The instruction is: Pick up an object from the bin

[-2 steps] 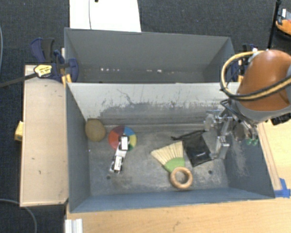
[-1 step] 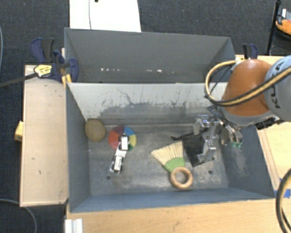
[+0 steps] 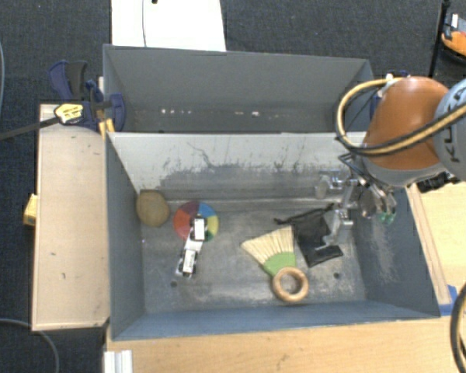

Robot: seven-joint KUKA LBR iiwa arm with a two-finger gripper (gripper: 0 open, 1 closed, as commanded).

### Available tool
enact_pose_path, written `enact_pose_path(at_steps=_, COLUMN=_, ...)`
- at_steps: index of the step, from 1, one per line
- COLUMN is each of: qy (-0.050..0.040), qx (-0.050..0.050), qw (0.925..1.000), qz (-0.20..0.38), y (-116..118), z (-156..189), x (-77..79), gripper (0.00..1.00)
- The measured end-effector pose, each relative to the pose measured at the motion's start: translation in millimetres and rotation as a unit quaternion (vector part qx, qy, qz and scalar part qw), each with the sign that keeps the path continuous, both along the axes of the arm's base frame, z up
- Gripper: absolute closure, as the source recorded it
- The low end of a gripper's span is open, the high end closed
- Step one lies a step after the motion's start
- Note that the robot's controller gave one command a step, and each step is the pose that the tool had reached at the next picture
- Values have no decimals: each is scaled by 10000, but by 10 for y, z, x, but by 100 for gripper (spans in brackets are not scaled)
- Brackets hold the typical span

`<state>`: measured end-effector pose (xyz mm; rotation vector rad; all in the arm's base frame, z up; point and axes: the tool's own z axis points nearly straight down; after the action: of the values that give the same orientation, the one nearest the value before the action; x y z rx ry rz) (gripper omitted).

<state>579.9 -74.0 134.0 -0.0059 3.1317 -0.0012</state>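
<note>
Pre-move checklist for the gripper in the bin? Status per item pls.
1. Gripper inside the bin, right side: ok.
2. Candidate below it: black angular piece lies right by the gripper: ok.
3. Grasp on that piece: cannot tell.
4. Free room around the piece: shuttlecock lies against its left edge: not ok.
5. Wooden ring close in front of the piece, contact: cannot tell.
6. Multicoloured ball and white toy well off to the left: ok.

wrist: orange dome cover (image 3: pixel 400 123) | cable: yellow loop (image 3: pixel 341 113) | fittings: silver metal (image 3: pixel 349 196)
</note>
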Motion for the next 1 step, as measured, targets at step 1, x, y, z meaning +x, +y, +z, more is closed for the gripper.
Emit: enact_pose_path(at_steps=1, qy=26, qx=15, qw=9992, qz=-409, y=-6, z=-503, x=49, gripper=0)
